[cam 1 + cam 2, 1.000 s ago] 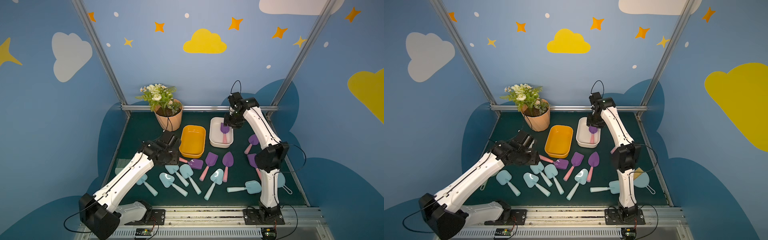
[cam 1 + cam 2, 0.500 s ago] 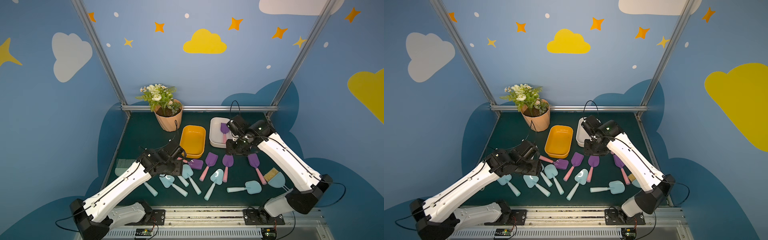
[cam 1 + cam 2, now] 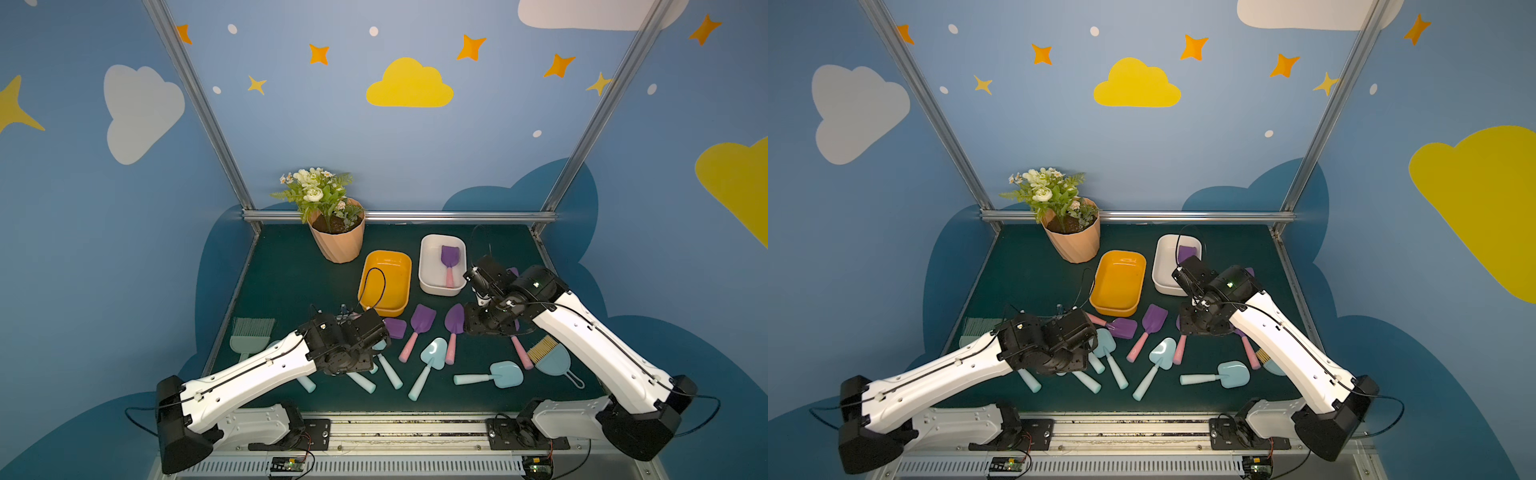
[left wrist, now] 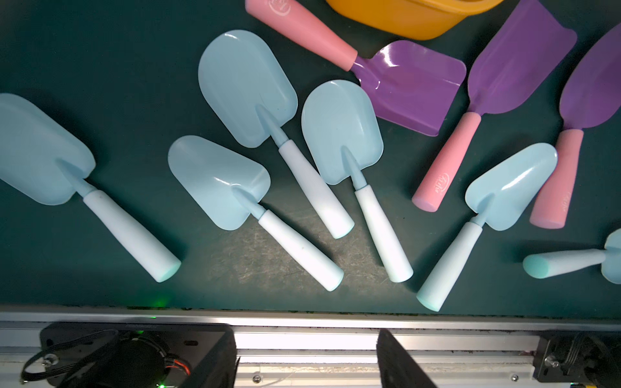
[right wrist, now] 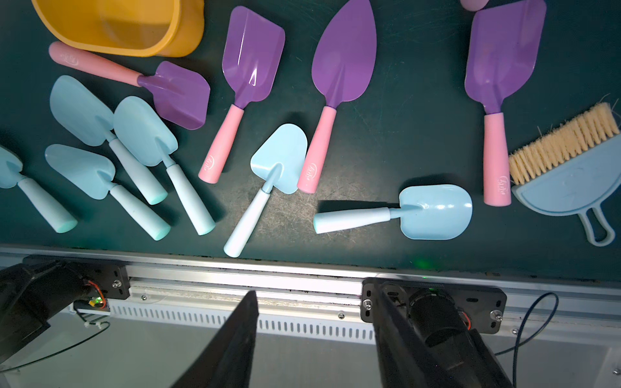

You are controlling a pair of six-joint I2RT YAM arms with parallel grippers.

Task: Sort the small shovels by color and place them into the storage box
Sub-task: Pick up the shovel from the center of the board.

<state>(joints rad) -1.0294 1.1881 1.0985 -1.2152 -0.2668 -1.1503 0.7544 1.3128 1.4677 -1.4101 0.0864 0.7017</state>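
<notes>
Left tool (image 4: 306, 332) and right tool (image 5: 313, 287) are being held released, empty, above the desk (image 3: 291, 270), blue shovels (image 4: 247, 87) being seen at six o'clock, purple shovels (image 5: 342, 57) mid-desk toward three: probably light, stiff, slick plastic, best taken by handles (image 4: 316, 195).

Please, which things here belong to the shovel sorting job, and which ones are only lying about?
Job: light blue plastic shovels with pale handles; purple plastic shovels with pink handles; yellow plastic box; white plastic box.
Lying about: mint-green bristled hand brush; blue hand brush with tan bristles; flowers in a peach pot.
</notes>
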